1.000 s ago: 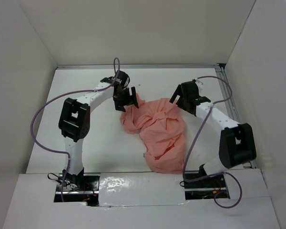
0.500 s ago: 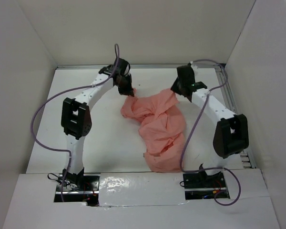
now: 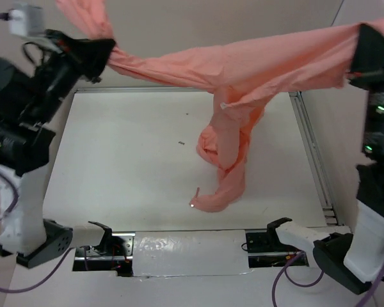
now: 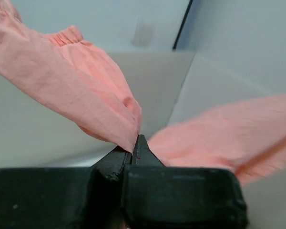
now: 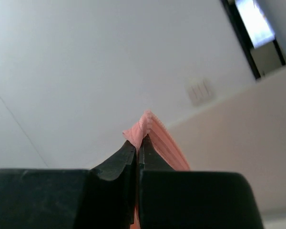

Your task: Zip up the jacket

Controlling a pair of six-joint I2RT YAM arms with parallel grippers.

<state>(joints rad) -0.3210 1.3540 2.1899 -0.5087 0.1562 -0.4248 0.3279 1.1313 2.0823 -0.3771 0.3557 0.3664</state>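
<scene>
**Jacket strung up between both arms, zipper not located yet**

Both grips are pinched shut on cloth. The left gripper [image 3: 104, 52] has a bunched fold at upper left. The right gripper [image 3: 365, 50] has a fold at upper right, and its wrist view shows only a small nub of fabric at the tips.

The jacket [image 3: 243, 67] runs as a taut band high above the table [image 3: 128, 166]. Its middle hangs down in a twisted rope, with the low end touching the table near front centre.

My read is that this is the spread-out step before any zipping.
- Keep tension even and don't pull the arms wider, since the right pinch looks shallow and the cloth is thin.
- Lower both ends together so the twist unwinds and the front opening lands face up.
- I can't tell where the zipper is.

Room:
- The right gripper is close to the right wall [image 3: 336, 128], so there's little outward travel.
- The band sits close in front of the back wall [image 3: 179, 25].
- The bare left half of the table is the best place to lay it down.
- The rail [image 3: 310, 153] along the right table edge could snag the hanging part.
</scene>
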